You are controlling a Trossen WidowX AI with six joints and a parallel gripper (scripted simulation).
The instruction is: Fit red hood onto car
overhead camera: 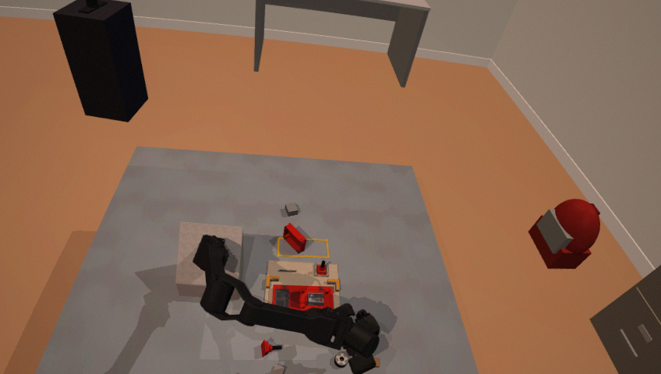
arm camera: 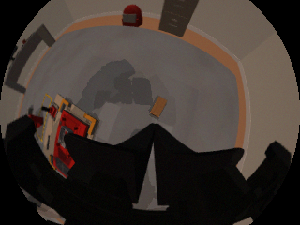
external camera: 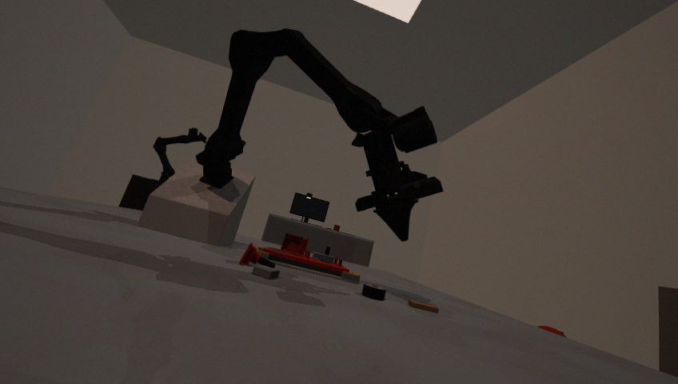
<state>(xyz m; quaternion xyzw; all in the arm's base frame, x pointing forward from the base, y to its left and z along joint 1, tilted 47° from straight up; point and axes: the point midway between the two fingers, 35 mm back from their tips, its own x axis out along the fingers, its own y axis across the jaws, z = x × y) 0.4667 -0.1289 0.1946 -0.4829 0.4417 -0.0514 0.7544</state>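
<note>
The red hood (overhead camera: 294, 238) lies tilted across the yellow outline (overhead camera: 328, 248), its hollow side partly showing. Part of it shows at the left of the wrist view. The red chassis (overhead camera: 301, 291) (external camera: 304, 259) (arm camera: 78, 123) sits in the beige jig (overhead camera: 296, 280), with the grey engine block (overhead camera: 316, 298) (external camera: 323, 257) on its deck. Short red pegs rise near the engine in the exterior view; the arm hides the chassis's near side in the top view. My gripper (external camera: 404, 239) (arm camera: 154, 127) is shut and empty, high above the table, off the chassis's engine end.
A red-and-black knobbed piece (overhead camera: 321, 269) stands on the jig. Another (overhead camera: 265, 347) (external camera: 248, 254) lies in front. A grey block (overhead camera: 291, 209) lies beyond the hood, another (external camera: 265, 271) near the front. A round wheel-like part (overhead camera: 341, 358) (external camera: 373, 292) and an orange-brown block (external camera: 423, 306) (arm camera: 158, 107) lie nearby.
</note>
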